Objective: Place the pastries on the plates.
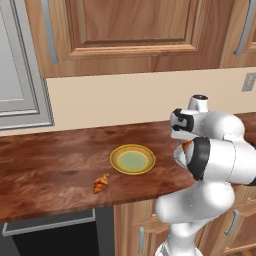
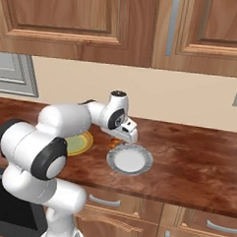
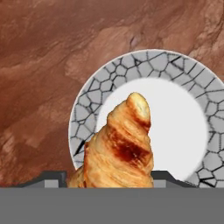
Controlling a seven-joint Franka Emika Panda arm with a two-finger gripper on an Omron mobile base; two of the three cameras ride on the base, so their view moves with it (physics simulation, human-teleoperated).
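The claw (image 3: 109,186) is pinching a croissant (image 3: 118,146), which rises from the bottom centre of the hand view with its pointed end up, golden with a darker brown stripe across its ridges; the dark fingertips (image 3: 52,178) show just beside it at its base. Behind the croissant in that view lies the grey plate (image 3: 188,127), white in the middle with a rim marked by a dark cracked-stone pattern, resting on the reddish-brown wooden counter (image 3: 43,65). In the right base view the claw (image 2: 120,140) hangs over the far left edge of the grey plate (image 2: 130,159) at the centre of the frame, a sliver of the croissant (image 2: 116,141) showing beneath the hand. The yellow plate (image 2: 82,143) sits left of centre there, partly hidden by the arm. In the left base view the yellow plate (image 1: 132,160), green in the middle, lies at the centre of the frame with nothing on it, and the second croissant (image 1: 101,183) rests on the counter (image 1: 45,165) to the lower left of it, near but apart from the rim. A wall socket (image 1: 248,82) sits at the right edge. No writing or brand can be read on anything.
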